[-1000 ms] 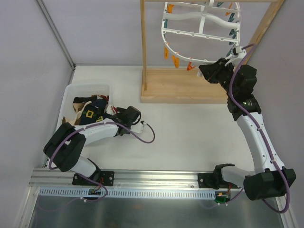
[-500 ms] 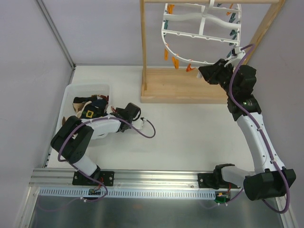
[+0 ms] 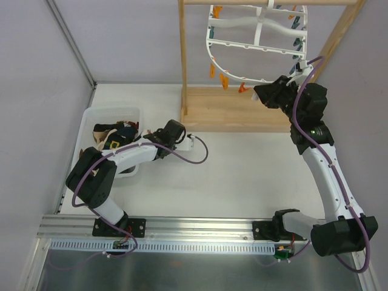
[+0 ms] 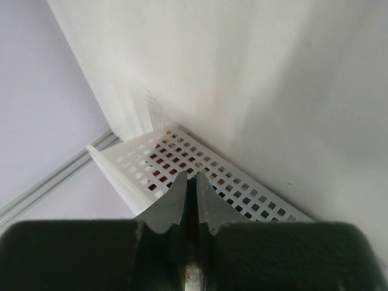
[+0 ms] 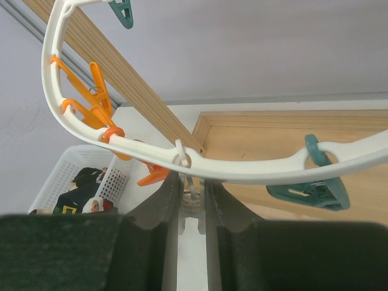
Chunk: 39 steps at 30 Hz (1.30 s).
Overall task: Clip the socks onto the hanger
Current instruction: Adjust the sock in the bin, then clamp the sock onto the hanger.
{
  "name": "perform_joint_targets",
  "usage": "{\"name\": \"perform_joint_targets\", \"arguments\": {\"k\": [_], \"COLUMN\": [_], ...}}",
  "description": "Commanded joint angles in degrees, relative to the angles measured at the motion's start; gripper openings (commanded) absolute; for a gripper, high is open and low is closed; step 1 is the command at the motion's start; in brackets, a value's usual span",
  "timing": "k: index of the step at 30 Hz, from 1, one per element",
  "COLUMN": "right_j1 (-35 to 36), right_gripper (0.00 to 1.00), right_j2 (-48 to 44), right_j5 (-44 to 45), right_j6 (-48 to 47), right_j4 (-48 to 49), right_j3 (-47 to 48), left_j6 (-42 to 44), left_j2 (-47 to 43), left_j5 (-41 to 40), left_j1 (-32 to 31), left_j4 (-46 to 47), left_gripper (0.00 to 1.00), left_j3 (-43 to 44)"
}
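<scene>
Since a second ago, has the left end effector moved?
Yes. The left end effector has shifted right and up the view, away from the white basket toward the wooden stand base.

Pale lilac walls (image 3: pixel 36 91) enclose a white table (image 3: pixel 242 163).

Hanger (image 5: pixel 242 173) white moulded plastic, smooth, slight gloss, orange pegs (image 5: pixel 97 85) and teal peg (image 5: pixel 315 188) glossy plastic, white peg (image 5: pixel 191 193) likewise, stand (image 3: pixel 233 112) pale bare wood, matt, grain visible, basket (image 4: pixel 142 159) white perforated plastic, socks (image 3: pixel 118 140) dark soft cloth, table (image 3: pixel 242 170) matt white, smooth, rail (image 3: pixel 200 225) brushed metal.
</scene>
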Motion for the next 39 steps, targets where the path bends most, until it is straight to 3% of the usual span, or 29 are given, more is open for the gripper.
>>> {"name": "perform_joint_targets", "arguments": {"k": [1,5,12,16,19,23,26,27,33,34,39], "right_j1": [-0.4,-0.7,-0.7,-0.7,-0.7,-0.7,-0.7,-0.7,-0.2,-0.2,0.1], "right_gripper": [0.01,0.01,0.01,0.01,0.01,0.01,0.01,0.01,0.01,0.01,0.01], "right_j2": [-1.3,-0.5,0.4,2.0,2.4,2.6,2.5,2.4,1.3,1.2,0.2], "right_j5": [0.8,0.9,0.4,-0.4,-1.6,-2.6,-3.3,-3.4,-3.0,-3.0,-1.9], "right_j6": [0.0,1.0,2.2,3.1,4.0,4.5,5.4,5.7,8.8,9.0,9.4], "right_j4": [-2.1,-3.8,-4.5,-4.6,-3.6,-2.5,-2.2,-2.0,-0.8,-0.8,0.1], "right_j3": [2.9,5.4,10.1,12.5,12.7,13.1,13.4,13.2,11.5,11.5,9.6], "left_j6": [-13.3,-24.7,-41.3,-48.2,-53.7,-62.6,-74.1,-79.5,-94.5,-96.9,-108.3], "left_j2": [-3.3,-6.4,-12.5,-13.0,-13.6,-14.6,-15.2,-15.3,-10.7,-9.7,-1.9], "left_j5": [6.7,16.8,42.8,57.7,63.4,67.8,68.9,68.7,67.4,67.2,65.3], "left_j1": [-1.3,-1.4,-1.1,-1.2,-1.2,-1.1,-0.5,-0.5,-0.1,-0.1,-0.3], "left_j4": [-8.1,-12.3,-12.6,-11.2,-6.1,6.9,24.4,34.5,56.0,63.2,75.3], "left_gripper": [0.00,0.00,0.00,0.00,0.00,0.00,0.00,0.00,0.00,0.00,0.00], "left_j3": [10.1,17.7,26.2,31.4,31.5,28.2,22.6,19.5,15.2,14.9,17.7]}}
